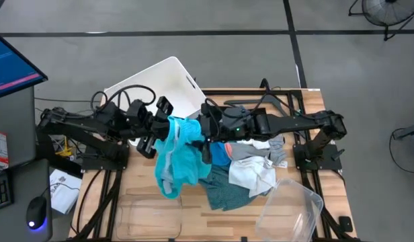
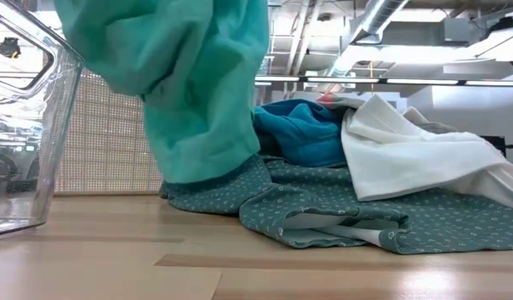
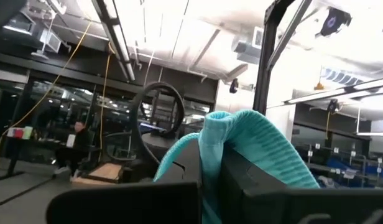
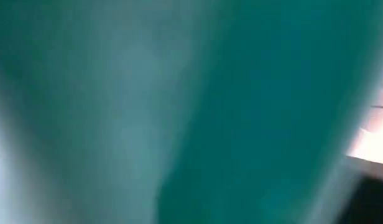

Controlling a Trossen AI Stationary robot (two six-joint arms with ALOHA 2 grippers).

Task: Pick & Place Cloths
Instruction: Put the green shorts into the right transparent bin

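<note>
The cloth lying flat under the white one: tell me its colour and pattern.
Dark teal-green cloth with a small pale repeating print, clearest in the low view.

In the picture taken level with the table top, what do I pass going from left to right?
Clear plastic bin → hanging turquoise cloth → blue cloth → white cloth. The dark teal-green patterned cloth spreads beneath the last three.

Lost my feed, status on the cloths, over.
Left gripper shut on turquoise cloth, lifted, its hem down by the pile. Right gripper against the same cloth, grip unclear. Clear bin at front right.
</note>
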